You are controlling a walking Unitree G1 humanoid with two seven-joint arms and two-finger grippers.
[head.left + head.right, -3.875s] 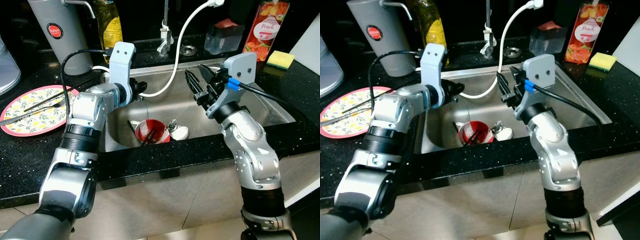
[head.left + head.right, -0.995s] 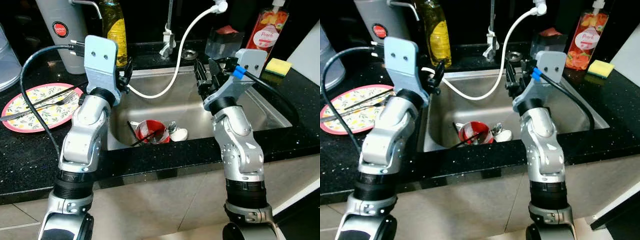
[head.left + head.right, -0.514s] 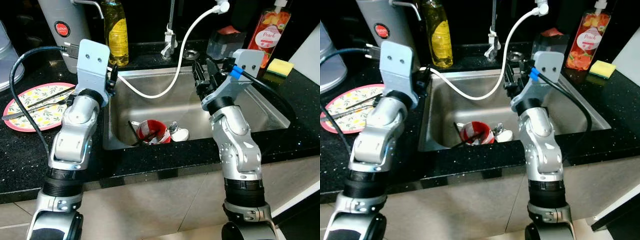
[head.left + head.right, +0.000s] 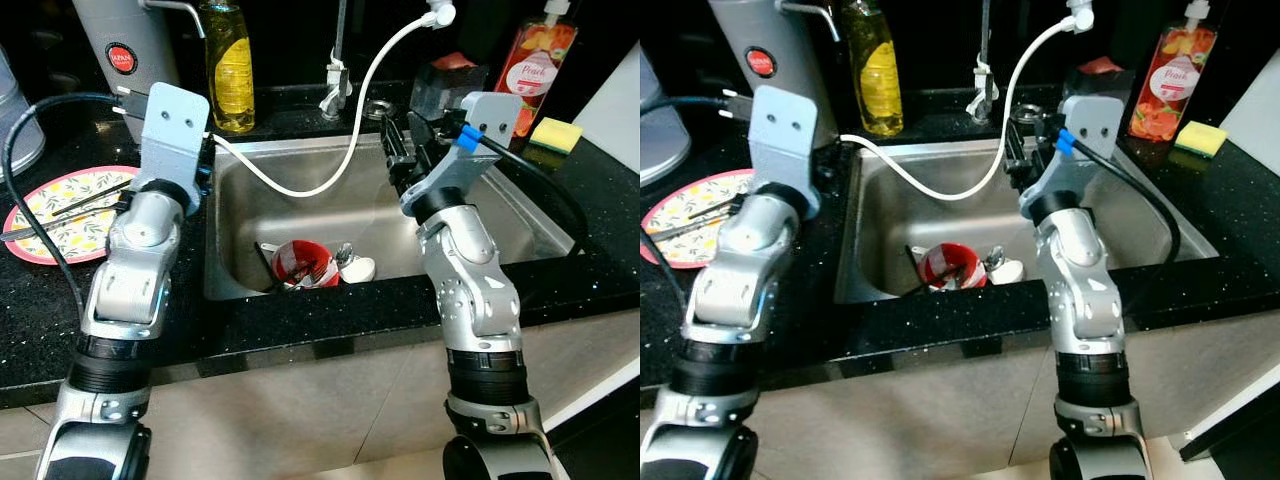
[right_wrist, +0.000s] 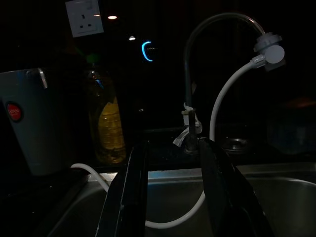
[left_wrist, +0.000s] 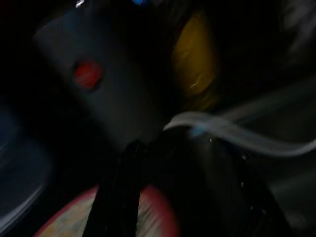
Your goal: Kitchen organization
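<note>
Two parted fingers [image 5: 129, 197], right hand [image 5: 170, 190] empty.

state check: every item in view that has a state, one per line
red bowl: upright in sink, utensils inside
patterned plate: flat on counter, fork on it
white hose: draped over sink's left rim
right hand: open, empty
left hand: too dark to tell
yellow bottle: upright
</note>
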